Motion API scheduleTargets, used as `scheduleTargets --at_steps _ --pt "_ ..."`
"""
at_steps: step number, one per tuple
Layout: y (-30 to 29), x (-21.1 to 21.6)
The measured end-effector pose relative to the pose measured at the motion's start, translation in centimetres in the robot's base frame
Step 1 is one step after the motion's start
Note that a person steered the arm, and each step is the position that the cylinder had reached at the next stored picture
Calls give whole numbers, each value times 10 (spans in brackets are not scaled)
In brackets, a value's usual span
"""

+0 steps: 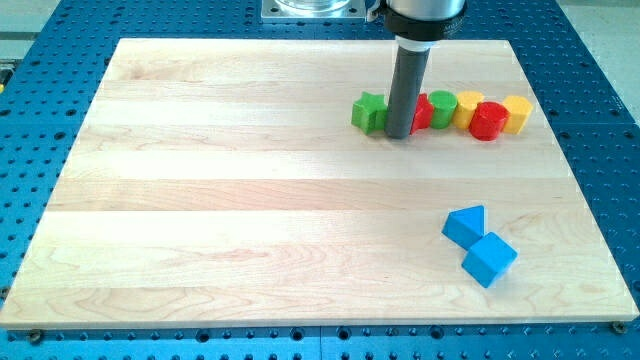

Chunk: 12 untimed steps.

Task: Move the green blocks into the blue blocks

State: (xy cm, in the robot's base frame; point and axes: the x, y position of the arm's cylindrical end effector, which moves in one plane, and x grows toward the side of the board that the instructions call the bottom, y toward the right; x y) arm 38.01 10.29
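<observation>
Green star block sat touching our tip; tool had no jaws. Looked light, rigid, slippery; push its top-left face toward blue blocks.

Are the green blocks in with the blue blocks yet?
No. The green star block and green round block sit in the top row; the blue blocks lie apart, lower right.

Wooden board carries green, red, yellow block row; blue pair apart.
</observation>
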Motion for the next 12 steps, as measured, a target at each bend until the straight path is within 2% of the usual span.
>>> scheduleTargets --at_steps 1,2,3,4,5,6,8,9,10,11,12 --pt "0 -4" --pt "0 -42" --pt "4 -101" --pt "53 -111" --pt "81 -98" --pt "81 -72" --pt "42 -3" --pt "6 63" --pt "-16 28" --pt "-35 79" --pt "-1 144"
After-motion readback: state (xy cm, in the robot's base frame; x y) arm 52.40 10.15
